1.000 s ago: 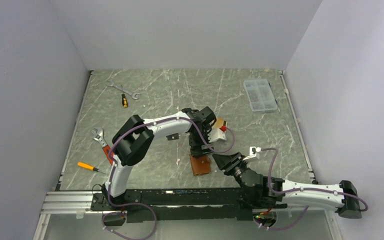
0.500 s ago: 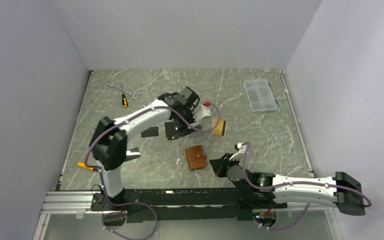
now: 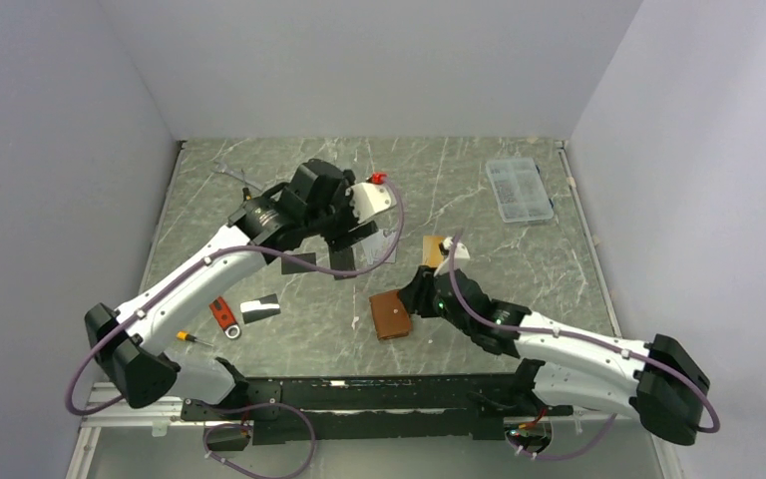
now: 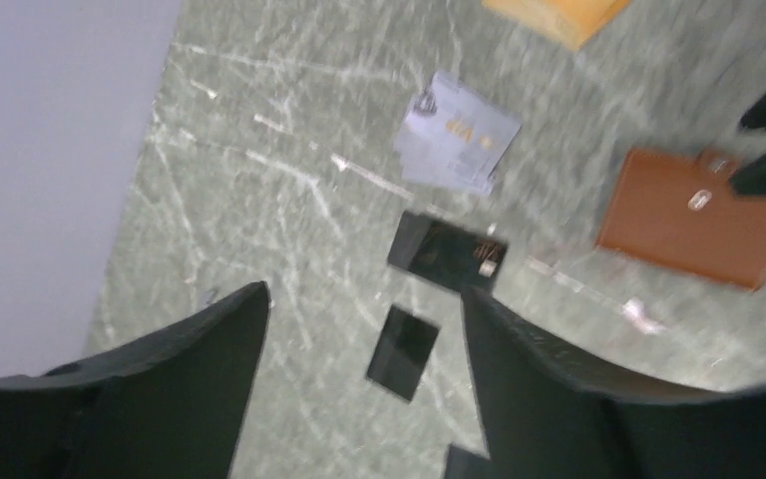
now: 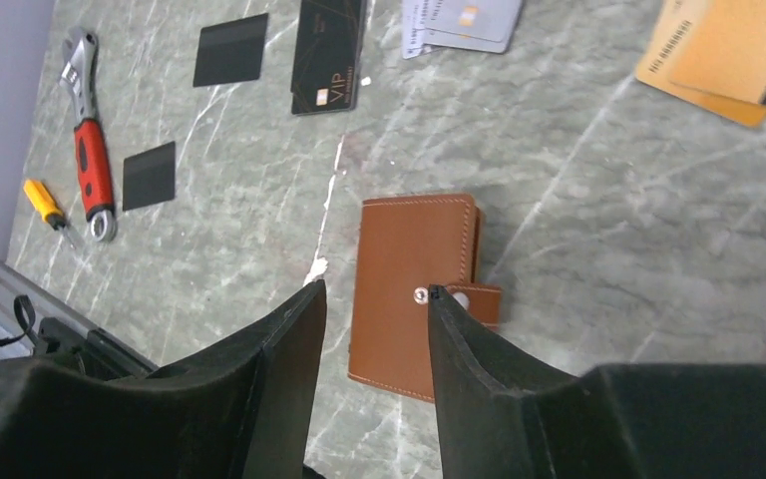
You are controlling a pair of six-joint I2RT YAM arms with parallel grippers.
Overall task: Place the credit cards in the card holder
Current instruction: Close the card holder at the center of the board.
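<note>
The tan card holder (image 3: 391,314) lies folded on the table, its snap tab (image 5: 474,299) sticking out to one side. My right gripper (image 5: 376,289) hovers open just above it, a finger on either side of the snap. The holder also shows at the right of the left wrist view (image 4: 698,218). My left gripper (image 4: 361,294) is open and empty, high over a black card (image 4: 404,351). Another black card (image 4: 447,251), silver-grey cards (image 4: 457,145) and an orange card (image 3: 437,247) lie loose nearby. A black VIP card (image 5: 329,55) lies beyond the holder.
A red-handled wrench (image 5: 88,150) and a small yellow screwdriver (image 5: 45,205) lie at the near left, with one more card (image 3: 259,307) beside them. A clear compartment box (image 3: 519,190) stands at the back right. Grey walls enclose the table.
My left arm has swung up and back to the left, away from the holder. My right arm has reached forward so its gripper is over the holder, its jaws wider than half a second ago.
</note>
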